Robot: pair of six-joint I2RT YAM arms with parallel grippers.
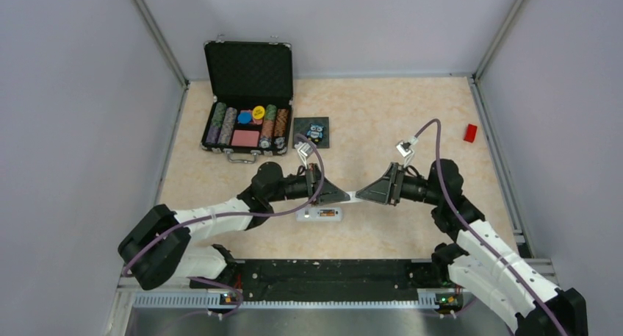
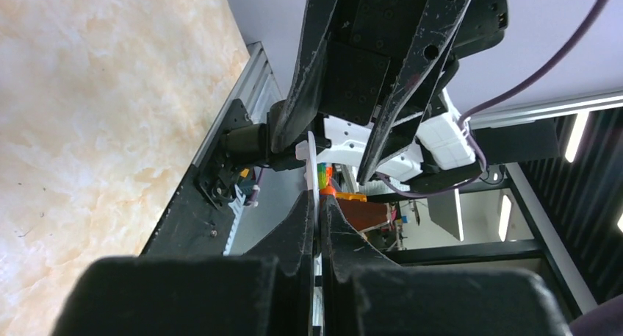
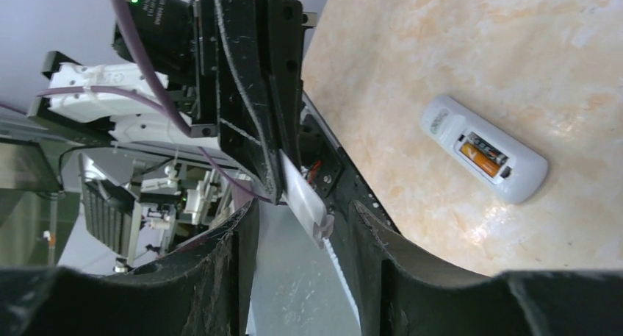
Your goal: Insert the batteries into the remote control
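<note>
Remote control point(image 3: 448, 123) lies back-up on table point(image 3: 558, 49), compartment open, batteries point(image 3: 481, 156) look seated. Above it, my left gripper point(image 2: 317, 204) pinches battery cover point(image 3: 305, 196); right gripper point(image 3: 305, 207) spread astride it. To do: refit cover.

White remote control point(image 3: 523, 173), orange battery point(image 3: 481, 158), red block point(image 1: 470, 133), beige marbled table point(image 1: 382, 115)

Top external: high behind both bases, looking down over the whole table point(image 1: 411, 115). Left wrist: close behind left fingers point(image 2: 294, 229), facing right fingers point(image 2: 408, 86). Right wrist: mirrored. Shared: thin white plate point(image 2: 311, 156) between fingertips.
</note>
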